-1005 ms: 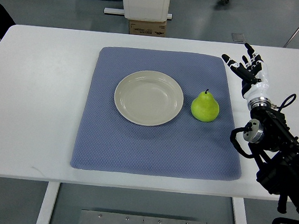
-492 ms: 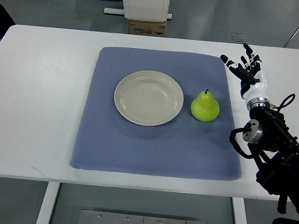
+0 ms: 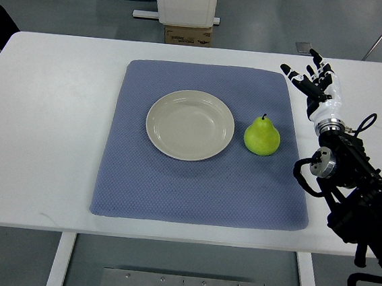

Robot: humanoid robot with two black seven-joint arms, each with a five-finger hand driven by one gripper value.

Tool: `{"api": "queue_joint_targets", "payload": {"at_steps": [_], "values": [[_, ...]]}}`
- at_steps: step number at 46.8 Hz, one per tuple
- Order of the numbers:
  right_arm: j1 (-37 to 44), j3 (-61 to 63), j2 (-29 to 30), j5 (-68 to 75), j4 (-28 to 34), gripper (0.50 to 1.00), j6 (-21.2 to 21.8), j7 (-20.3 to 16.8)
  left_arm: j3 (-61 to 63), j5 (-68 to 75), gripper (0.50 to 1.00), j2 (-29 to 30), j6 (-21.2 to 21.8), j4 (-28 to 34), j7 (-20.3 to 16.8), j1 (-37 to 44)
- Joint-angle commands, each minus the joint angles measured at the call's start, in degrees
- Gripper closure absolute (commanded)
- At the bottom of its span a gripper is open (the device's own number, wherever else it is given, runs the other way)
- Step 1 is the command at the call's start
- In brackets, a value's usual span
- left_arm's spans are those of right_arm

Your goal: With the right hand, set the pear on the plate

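Since only the top view is given, we read the whole scene from it. We see the pear (image 3: pixel 262 136) standing upright, stem up, on the blue mat (image 3: pixel 194 184), just beside the right rim of the plate (image 3: pixel 190 125) and not touching it. The plate lies empty near the mat's middle, so the fruit still has to go over its rim; we judge the task not yet begun in earnest. The mat covers the middle of the white table (image 3: pixel 51 123), and both things sit toward its far half, within the right arm's reach, which we take to be why they were laid out so.

Our right hand (image 3: pixel 316 86) hangs just right of the mat's far right corner, well apart from the pear. Its fingers are spread and hold nothing, with the dark fingertips (image 3: pixel 287 68) pointing toward the table's far edge and leftward. The forearm runs back toward the near right corner. No left arm shows.
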Motion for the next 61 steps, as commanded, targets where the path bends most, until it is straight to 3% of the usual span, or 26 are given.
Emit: {"api": "queue_joint_targets", "payload": {"at_steps": [1,61], "values": [[0.0,-0.7,0.0,0.0,-0.1,0.500,0.0,0.4,-0.1,0.0,0.500,0.0,0.0,0.0,0.0,0.0],[-0.4,-5.1,-5.4,0.1,0.5,0.500,0.2,0.3,0.0,0.0,0.500,0.0,0.0,0.0,0.0,0.0]]}}
